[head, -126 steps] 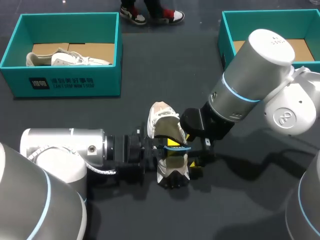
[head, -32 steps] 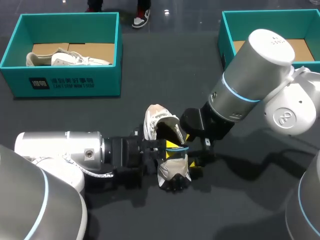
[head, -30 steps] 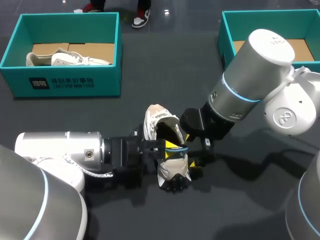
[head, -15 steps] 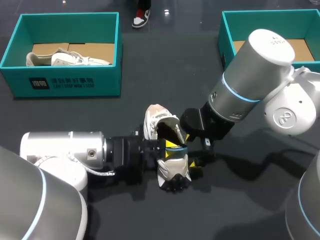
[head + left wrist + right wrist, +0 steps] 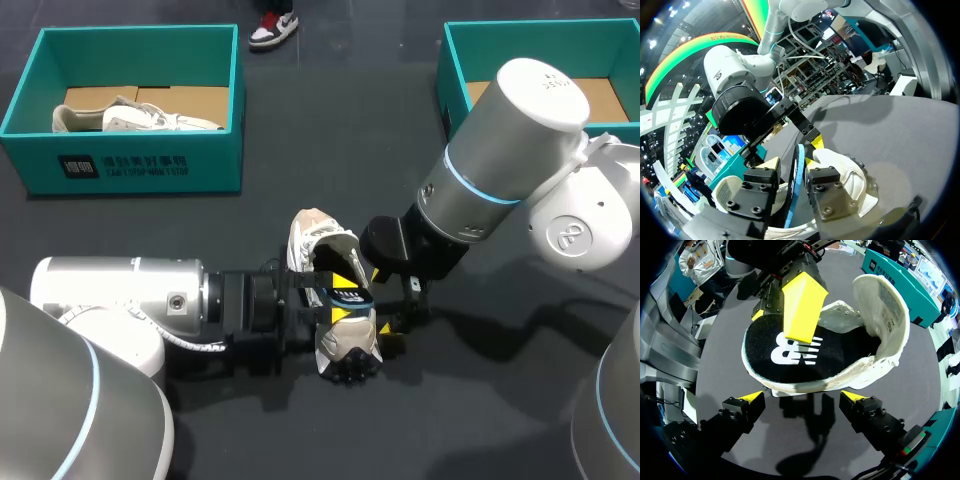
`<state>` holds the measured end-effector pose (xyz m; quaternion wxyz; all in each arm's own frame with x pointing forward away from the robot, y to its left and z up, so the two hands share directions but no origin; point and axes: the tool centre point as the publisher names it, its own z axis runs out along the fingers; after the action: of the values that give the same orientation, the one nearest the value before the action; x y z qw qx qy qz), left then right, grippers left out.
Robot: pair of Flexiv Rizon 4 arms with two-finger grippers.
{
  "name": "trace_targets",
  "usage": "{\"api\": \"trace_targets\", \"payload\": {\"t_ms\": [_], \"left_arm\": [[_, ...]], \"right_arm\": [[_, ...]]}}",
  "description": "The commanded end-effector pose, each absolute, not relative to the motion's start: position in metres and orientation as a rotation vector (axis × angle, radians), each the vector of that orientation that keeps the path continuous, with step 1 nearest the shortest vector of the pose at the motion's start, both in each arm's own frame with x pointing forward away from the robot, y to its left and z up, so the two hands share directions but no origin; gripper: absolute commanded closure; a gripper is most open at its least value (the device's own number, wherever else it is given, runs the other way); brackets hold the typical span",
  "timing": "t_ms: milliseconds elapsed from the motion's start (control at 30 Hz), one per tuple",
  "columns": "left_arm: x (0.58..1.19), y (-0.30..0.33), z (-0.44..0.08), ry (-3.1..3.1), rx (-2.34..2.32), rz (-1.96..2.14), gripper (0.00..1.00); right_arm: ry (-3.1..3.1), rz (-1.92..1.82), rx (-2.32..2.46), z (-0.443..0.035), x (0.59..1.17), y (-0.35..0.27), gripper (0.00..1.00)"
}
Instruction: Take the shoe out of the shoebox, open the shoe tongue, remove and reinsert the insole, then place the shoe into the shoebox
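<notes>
The left pincer (image 5: pixel 790 165) is closing on the insole (image 5: pixel 790 357). One yellow fingertip (image 5: pixel 800 305) is over the insole's dark top face and the other sits beneath its edge. The insole lies across the mouth of the shoe (image 5: pixel 350 340), only partly inside. The shoe is at the middle of the desk (image 5: pixel 300 170), between the two arms.

The right pincer (image 5: pixel 803 397) is released. Its fingers are spread wide just short of the shoe, touching nothing, so the shoe looks unrestrained.

That is the main hazard. Any push or pull on the insole would likely drag or roll the whole shoe rather than slide the insole along it. The grip is also near one end, so the free length could buckle or fold against the heel wall, or slip out sideways. The two pincers work very close together, and a small misjudged approach could knock them into each other.

Farther off, the right shoebox (image 5: pixel 455 60) shows a bare bottom. The left shoebox (image 5: pixel 130 170) holds a second shoe (image 5: pixel 140 118).
</notes>
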<state>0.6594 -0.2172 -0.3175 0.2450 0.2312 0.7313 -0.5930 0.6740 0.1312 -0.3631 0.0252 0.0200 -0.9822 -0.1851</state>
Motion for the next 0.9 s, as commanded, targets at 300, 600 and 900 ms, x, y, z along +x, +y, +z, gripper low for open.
{"api": "trace_targets", "payload": {"t_ms": [300,600,900], "left_arm": [[0.678,-0.223,-0.343,2.031,0.662,-1.554,1.0],[0.682,-0.216,-0.348,2.067,0.645,-1.52,1.0],[0.67,-0.213,-0.331,2.084,0.66,-1.575,0.65]], "right_arm": [[-3.039,-0.573,0.062,-0.365,0.673,0.132,0.0],[-3.039,-0.573,0.062,-0.365,0.673,0.132,0.0],[-3.039,-0.573,0.062,-0.365,0.673,0.132,0.0]]}}
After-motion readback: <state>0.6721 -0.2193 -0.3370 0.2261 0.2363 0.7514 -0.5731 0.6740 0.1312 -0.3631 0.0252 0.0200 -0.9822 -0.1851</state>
